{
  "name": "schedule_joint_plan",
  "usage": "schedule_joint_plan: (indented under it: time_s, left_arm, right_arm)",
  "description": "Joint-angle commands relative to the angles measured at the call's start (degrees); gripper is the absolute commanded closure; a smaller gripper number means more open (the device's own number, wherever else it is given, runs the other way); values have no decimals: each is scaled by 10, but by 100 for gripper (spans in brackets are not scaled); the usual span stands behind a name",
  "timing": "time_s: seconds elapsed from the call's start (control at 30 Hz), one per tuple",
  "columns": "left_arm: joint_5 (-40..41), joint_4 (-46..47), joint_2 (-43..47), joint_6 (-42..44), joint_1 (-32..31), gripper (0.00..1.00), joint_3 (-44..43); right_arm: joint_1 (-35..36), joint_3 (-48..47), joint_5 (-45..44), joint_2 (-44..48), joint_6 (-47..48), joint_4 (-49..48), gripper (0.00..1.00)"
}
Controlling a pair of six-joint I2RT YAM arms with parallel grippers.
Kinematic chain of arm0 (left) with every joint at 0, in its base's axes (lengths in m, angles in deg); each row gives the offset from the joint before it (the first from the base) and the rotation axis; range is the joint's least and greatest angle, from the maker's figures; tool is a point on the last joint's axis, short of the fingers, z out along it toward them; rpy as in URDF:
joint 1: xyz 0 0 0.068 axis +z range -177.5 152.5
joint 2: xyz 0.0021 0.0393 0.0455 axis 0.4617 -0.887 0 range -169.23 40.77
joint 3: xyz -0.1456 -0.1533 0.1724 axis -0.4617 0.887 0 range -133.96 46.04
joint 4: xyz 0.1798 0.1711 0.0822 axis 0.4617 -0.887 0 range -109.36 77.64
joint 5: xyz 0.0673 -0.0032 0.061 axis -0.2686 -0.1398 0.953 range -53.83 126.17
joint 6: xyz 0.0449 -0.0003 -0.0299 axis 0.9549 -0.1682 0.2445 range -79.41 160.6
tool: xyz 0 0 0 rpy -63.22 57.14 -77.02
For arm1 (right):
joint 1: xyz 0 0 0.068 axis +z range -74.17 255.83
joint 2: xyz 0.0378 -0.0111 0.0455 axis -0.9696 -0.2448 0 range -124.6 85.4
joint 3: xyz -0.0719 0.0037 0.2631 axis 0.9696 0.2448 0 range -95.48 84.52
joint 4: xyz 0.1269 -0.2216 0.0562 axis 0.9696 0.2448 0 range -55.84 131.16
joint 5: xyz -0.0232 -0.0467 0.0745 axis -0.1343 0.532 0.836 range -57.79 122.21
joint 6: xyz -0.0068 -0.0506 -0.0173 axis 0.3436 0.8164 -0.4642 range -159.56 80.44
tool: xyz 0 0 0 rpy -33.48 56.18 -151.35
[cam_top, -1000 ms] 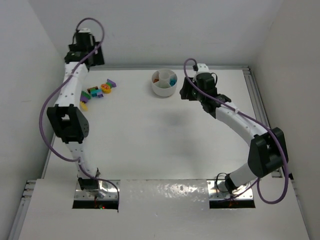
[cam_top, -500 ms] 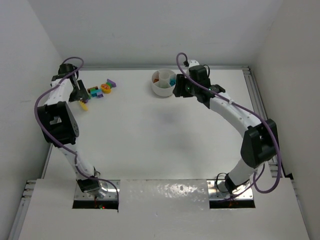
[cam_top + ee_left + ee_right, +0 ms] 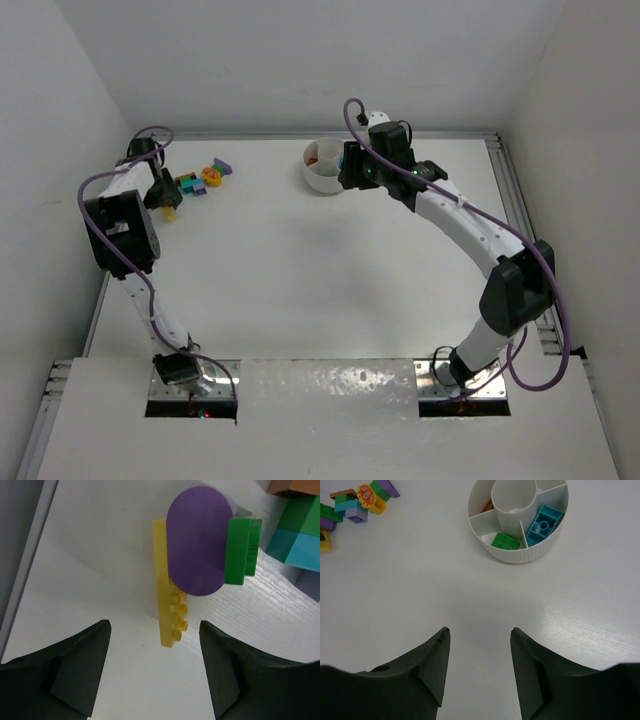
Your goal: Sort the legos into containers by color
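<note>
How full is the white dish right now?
Partly filled: a green brick, a teal brick and an orange brick lie in separate wedges of the dish; its centre cup is empty.

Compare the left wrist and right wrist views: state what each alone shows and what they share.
Left wrist only: studs on the yellow brick, a purple rounded piece and a green plate against it, the left hand open. Right wrist only: the white dish holding a teal brick, a green brick and an orange piece, the right hand open. Shared: the loose pile and white table.
</note>
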Motion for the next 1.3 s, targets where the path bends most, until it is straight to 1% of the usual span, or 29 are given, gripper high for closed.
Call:
schedule_joint_plan:
  time_s: [0.0,0.03,0.1,0.13,0.23,0.4,0.57,0.6,0.63,0.67,0.77,0.8,0.83,0.87,0.97,1.17,1.27]
  left_arm:
    - [-4,41,-12,-12,6,34,-2]
    - [-6,43,-14,-14,6,38,-3]
    - [-16,52,-15,-15,6,41,0]
    - [-17,55,-16,-17,7,45,1]
    - [-17,53,-29,-21,7,48,-8]
    - [-17,51,-45,-32,8,50,-10]
    - [-16,48,-56,-32,11,61,-16]
    - [-16,49,-57,-32,11,65,-16]
    - [-16,47,-56,-33,10,67,-16]
    - [-16,47,-56,-33,11,74,-16]
    - [-20,40,-51,-34,12,85,-14]
    - [-22,37,-46,-34,12,94,-14]
    - [-25,32,-41,-34,13,98,-11]
    - [-28,30,-32,-34,14,100,-9]
    - [-40,22,-6,-31,19,100,-1]
    - [-65,-2,61,-3,20,100,19]
    - [-91,-16,89,10,20,100,35]
  right_arm:
    - [5,-25,-18,2,11,12,49]
    - [5,-26,-19,1,12,13,49]
    - [6,-27,-19,1,11,12,49]
    - [6,-27,-20,1,10,12,49]
    - [6,-27,-22,3,10,11,49]
    - [8,-19,-30,12,15,14,49]
    - [8,-4,-37,24,16,11,49]
    - [8,-3,-38,26,17,10,49]
    - [8,-2,-38,26,17,10,49]
    - [9,-1,-40,27,18,10,49]
    - [8,2,-40,31,19,8,49]
    - [8,4,-40,33,17,8,49]
    - [8,5,-40,33,18,7,49]
    - [8,6,-40,34,19,7,49]
    - [9,8,-36,36,27,5,49]
    - [9,7,25,36,69,-7,49]
    - [9,11,54,36,79,-14,49]
